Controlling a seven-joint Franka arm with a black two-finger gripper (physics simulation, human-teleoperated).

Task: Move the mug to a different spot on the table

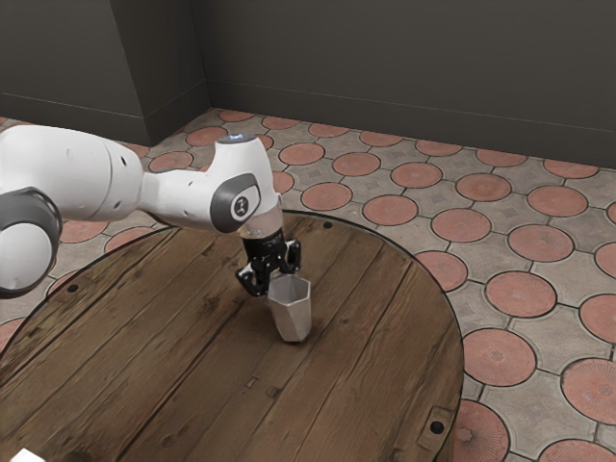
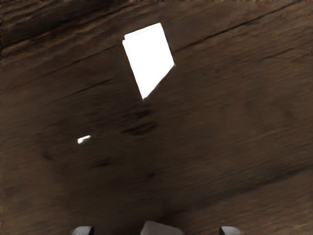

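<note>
The gripper point(image 1: 272, 277), fingers spread, sits at the rim of the mug point(image 1: 291, 310), which stands near the middle of the table point(image 1: 144, 366). Closing off-centre could tip the mug or let it slip.

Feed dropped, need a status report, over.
Black two-finger gripper at rim of the grey faceted mug. Mug near the middle of the round wooden table. Small white thing at its edge, well clear.

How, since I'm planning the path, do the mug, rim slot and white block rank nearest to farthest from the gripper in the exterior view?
1. Mug, just under the gripper.
2. Rim slot, table edge, exterior view's lower right.
3. White block, table edge, exterior view's lower left corner.
</note>
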